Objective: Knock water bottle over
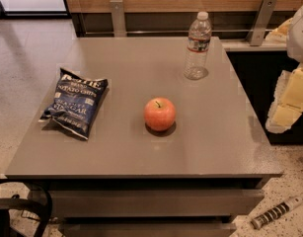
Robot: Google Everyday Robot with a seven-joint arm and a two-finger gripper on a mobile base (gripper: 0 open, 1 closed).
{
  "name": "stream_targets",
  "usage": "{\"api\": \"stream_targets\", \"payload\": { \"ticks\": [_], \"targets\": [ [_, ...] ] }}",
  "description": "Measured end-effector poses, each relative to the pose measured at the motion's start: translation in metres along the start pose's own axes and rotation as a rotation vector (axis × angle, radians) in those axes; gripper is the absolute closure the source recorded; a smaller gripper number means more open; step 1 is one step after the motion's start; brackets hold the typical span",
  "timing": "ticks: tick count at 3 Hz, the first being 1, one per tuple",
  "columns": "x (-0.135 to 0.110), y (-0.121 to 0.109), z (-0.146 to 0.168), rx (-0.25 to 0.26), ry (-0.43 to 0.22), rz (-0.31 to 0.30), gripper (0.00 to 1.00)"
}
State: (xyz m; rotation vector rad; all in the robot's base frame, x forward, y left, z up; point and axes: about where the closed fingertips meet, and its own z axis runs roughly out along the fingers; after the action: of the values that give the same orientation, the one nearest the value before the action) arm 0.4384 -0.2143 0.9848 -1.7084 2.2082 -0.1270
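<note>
The water bottle (198, 46) is a clear ribbed plastic bottle with a white cap and a thin red-and-white label band. It stands upright near the far right of the grey table (121, 152). My gripper (286, 107) shows as a white and yellow shape at the right edge of the view. It is off the table's right side, nearer than the bottle, well apart from it and touching nothing that I can see.
A red-orange apple (160, 114) sits at the table's middle. A dark blue bag of potato chips (76, 101) lies at the left. A striped cylinder (277, 212) lies on the floor at the lower right. A wall with metal brackets (117, 16) runs behind the table.
</note>
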Motion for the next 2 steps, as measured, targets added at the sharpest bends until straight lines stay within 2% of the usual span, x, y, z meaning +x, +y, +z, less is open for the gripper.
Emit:
{"api": "stream_targets", "payload": {
  "ticks": [1, 2],
  "targets": [
    [0.0, 0.0, 0.0, 0.0, 0.0, 0.0, 0.0],
    [0.001, -0.015, 0.002, 0.034, -0.038, 0.017, 0.0]
  ]
}}
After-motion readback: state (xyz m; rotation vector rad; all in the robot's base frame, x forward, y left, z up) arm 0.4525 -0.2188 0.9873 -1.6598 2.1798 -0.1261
